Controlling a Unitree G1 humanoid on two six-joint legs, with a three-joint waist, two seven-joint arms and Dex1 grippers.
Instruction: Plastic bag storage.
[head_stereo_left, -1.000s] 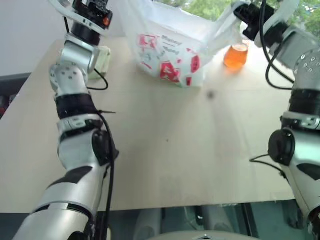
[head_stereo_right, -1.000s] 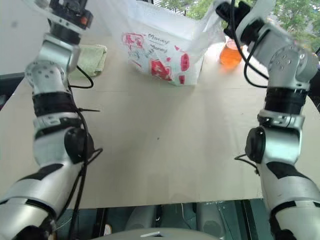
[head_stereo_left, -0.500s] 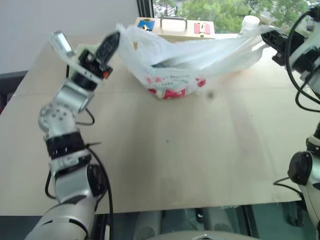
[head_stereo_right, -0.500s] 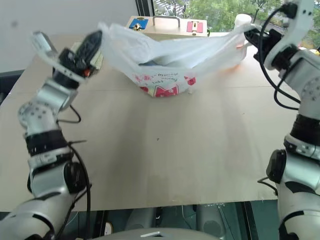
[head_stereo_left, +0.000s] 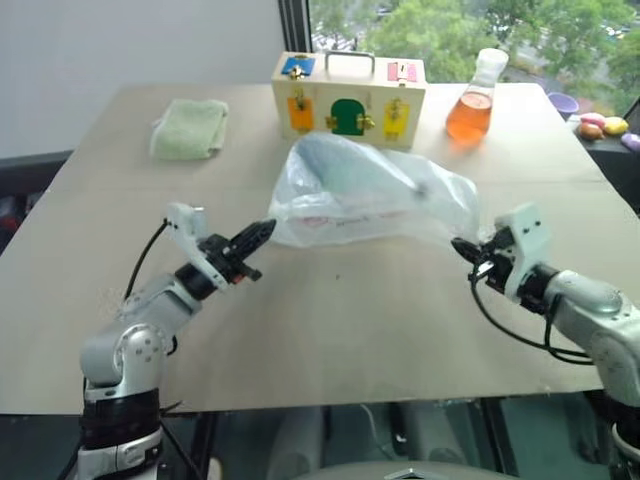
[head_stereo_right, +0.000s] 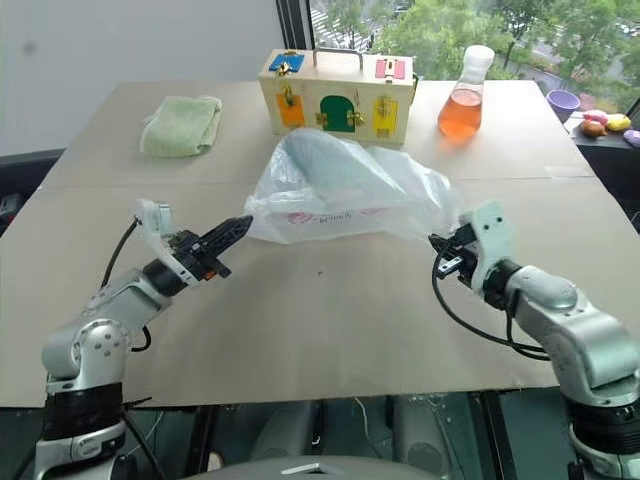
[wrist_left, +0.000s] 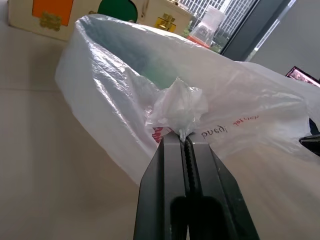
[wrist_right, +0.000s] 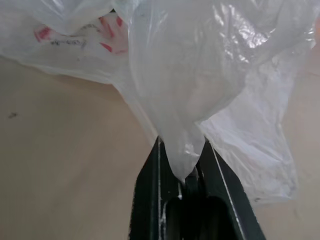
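Both arms reach forward low, left end effector (head_stereo_left: 262, 236) and right end effector (head_stereo_left: 462, 247) pinched closed, pointing inward.

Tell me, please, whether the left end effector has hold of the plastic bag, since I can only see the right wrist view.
Observer: Yes, the left end effector is shut on a bunched corner of the plastic bag.
Operator: Thank you. What stands beyond the bag?
Observer: A wooden box stands just behind it, with a flask of orange liquid to the box's right.
Operator: Is the bag hanging in the air?
Observer: No, its middle appears to rest on the table, puffed up between the left end effector and the right end effector.
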